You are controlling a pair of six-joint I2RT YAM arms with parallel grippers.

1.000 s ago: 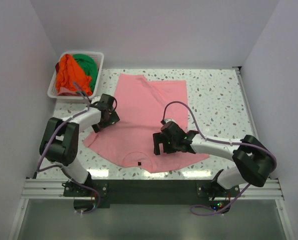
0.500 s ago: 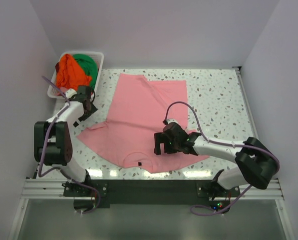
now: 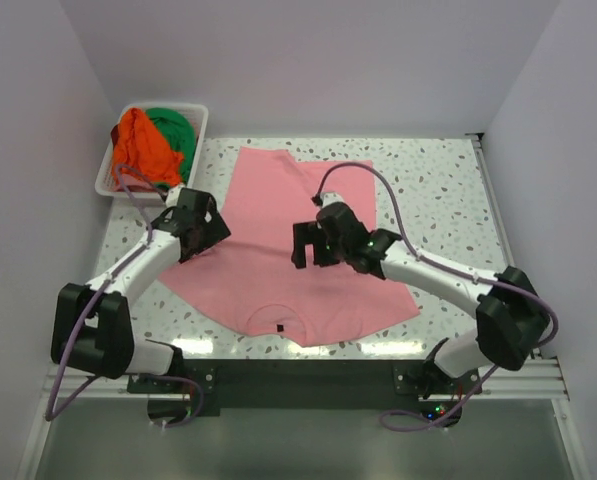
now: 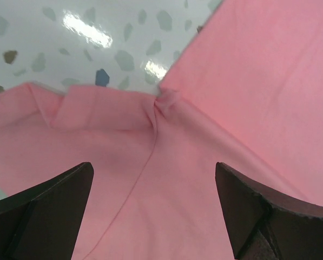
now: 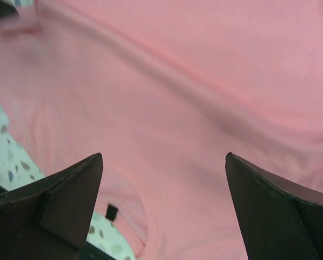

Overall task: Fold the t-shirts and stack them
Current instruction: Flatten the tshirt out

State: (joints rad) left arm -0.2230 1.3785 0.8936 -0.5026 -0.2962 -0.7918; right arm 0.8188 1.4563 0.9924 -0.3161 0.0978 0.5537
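Observation:
The pink t-shirt (image 3: 298, 215) lies spread flat on the speckled table, collar toward the near edge. My left gripper (image 3: 210, 236) is open over its left sleeve; in the left wrist view (image 4: 153, 179) the sleeve fold and armpit seam (image 4: 164, 103) lie just ahead of the jaws. My right gripper (image 3: 303, 246) is open and empty above the shirt's middle; the right wrist view (image 5: 164, 162) shows pink cloth and the collar with a black tag (image 5: 111, 212). The orange t-shirt (image 3: 140, 148) and green t-shirt (image 3: 173, 128) lie bunched in the basket.
A white slotted basket (image 3: 200, 125) stands at the far left corner against the wall. White walls close in on the left, back and right. Bare speckled table (image 3: 433, 190) lies to the right of the pink shirt.
My left gripper has swung from the table by the basket back onto the shirt's left sleeve. My right gripper has moved away from the near edge toward the shirt's middle.

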